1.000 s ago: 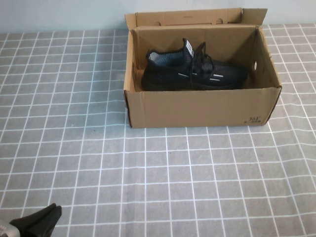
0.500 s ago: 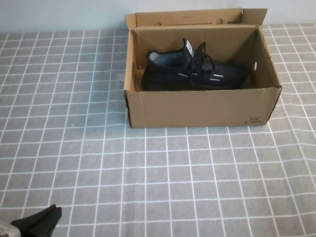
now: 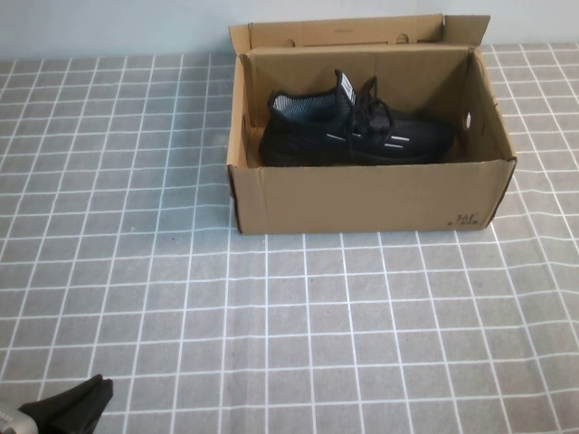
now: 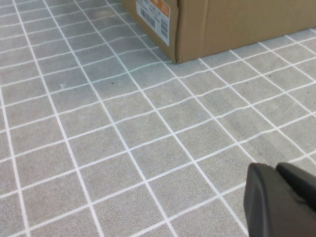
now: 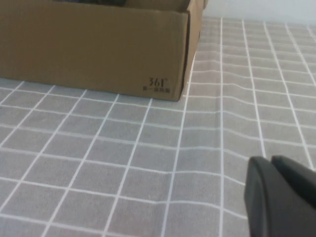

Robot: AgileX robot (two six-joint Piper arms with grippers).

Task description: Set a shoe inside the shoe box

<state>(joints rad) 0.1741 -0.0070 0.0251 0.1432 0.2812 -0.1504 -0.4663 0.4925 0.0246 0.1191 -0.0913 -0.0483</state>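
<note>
The black knit shoe (image 3: pixel 355 133) lies on its sole inside the open brown shoe box (image 3: pixel 362 197) at the far middle of the table, toe toward the right. The box lid (image 3: pixel 344 33) stands up behind it. My left gripper (image 3: pixel 90 393) sits low at the near left corner, far from the box, shut with nothing in it. Its wrist view shows the shut black fingers (image 4: pixel 276 168) over the cloth and a corner of the shoe box (image 4: pixel 207 29). My right gripper (image 5: pixel 271 160) is outside the high view. It is shut and empty, with the shoe box's printed corner (image 5: pixel 159 84) ahead of it.
A grey tablecloth with a white grid (image 3: pixel 298 325) covers the whole table. A pale wall (image 3: pixel 109 27) runs along the far edge. An orange and white label (image 4: pixel 154 14) sits on the box's short side.
</note>
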